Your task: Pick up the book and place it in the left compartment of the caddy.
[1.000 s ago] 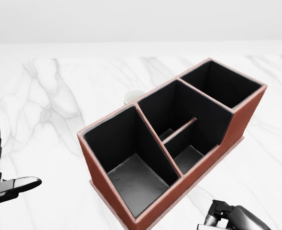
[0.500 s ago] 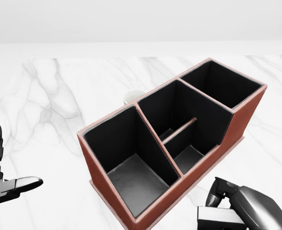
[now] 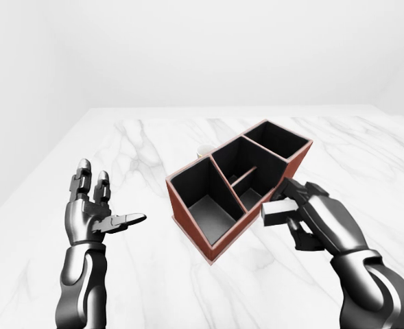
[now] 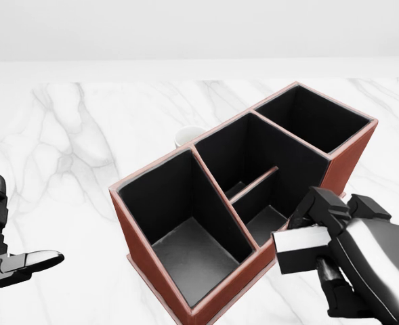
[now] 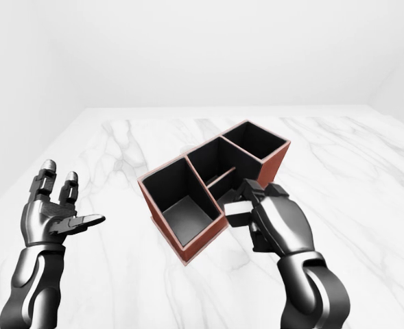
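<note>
surface: white marble table | walls: plain white | light: even, soft

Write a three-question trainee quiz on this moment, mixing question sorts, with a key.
1. True or false: the right hand is closed on the small white-edged dark book.
2. Which describes the left hand? A: open, palm up, holding nothing. B: gripping the caddy's wall. C: inside a compartment.
3. Fill in: the left compartment of the red-brown, black-lined desk caddy holds ____.

Key: 1 true; 2 A; 3 nothing. The book is beside the caddy's near wall, not yet over that compartment.
</note>
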### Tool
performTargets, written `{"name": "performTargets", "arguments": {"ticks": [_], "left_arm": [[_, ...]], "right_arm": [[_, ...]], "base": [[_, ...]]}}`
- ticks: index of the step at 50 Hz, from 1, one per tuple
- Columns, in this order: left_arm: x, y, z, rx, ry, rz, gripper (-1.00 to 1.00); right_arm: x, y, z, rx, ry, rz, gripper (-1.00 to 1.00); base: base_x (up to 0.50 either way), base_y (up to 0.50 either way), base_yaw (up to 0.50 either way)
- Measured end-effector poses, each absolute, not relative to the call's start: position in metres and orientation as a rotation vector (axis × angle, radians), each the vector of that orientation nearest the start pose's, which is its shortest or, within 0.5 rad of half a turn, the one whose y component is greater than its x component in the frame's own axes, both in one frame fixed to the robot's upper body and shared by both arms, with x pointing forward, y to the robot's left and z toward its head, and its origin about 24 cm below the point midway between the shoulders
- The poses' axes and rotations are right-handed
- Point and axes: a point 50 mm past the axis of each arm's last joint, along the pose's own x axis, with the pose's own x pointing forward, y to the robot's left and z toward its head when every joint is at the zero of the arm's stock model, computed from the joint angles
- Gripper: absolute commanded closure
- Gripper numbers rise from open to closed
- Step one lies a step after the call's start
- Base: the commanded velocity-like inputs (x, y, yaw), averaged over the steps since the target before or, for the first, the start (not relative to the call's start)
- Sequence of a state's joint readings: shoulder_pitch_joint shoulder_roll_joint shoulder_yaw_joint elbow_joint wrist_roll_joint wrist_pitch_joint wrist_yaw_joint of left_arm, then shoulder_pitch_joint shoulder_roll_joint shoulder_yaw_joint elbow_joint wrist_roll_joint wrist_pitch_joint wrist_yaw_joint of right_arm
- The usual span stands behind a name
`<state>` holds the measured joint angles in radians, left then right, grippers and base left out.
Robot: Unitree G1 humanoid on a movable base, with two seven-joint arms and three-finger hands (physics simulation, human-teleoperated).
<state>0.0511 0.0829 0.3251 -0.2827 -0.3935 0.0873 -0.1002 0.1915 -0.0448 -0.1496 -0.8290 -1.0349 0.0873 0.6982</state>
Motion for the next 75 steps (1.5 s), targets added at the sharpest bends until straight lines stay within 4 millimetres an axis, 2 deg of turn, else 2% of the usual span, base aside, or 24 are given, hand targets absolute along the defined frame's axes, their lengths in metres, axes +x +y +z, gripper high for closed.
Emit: {"name": "performTargets", "arguments": {"ticks": [17,28,54,67,75], "left_arm": [[0.229,0.233,0.1,-0.248,-0.24,0.159,-1.0],[0.228,0.234,0.106,-0.243,-0.267,0.162,-1.0],[0.228,0.233,0.109,-0.24,-0.28,0.163,-1.0],[0.227,0.232,0.11,-0.239,-0.283,0.163,-1.0],[0.228,0.233,0.111,-0.239,-0.285,0.164,-1.0]], "right_arm": [[0.175,-0.172,0.216,-1.22,-0.321,-0.136,1.0],[0.173,-0.168,0.241,-1.207,-0.482,-0.184,1.0],[0.17,-0.15,0.266,-1.207,-0.732,-0.076,1.0],[0.168,-0.151,0.265,-1.13,-0.758,-0.033,1.0],[0.167,-0.149,0.262,-1.072,-0.797,0.078,1.0]], "base": [[0.0,0.0,0.0],[0.0,0.0,0.0],[0.0,0.0,0.0],[0.0,0.0,0.0],[0.0,0.0,0.0]]}}
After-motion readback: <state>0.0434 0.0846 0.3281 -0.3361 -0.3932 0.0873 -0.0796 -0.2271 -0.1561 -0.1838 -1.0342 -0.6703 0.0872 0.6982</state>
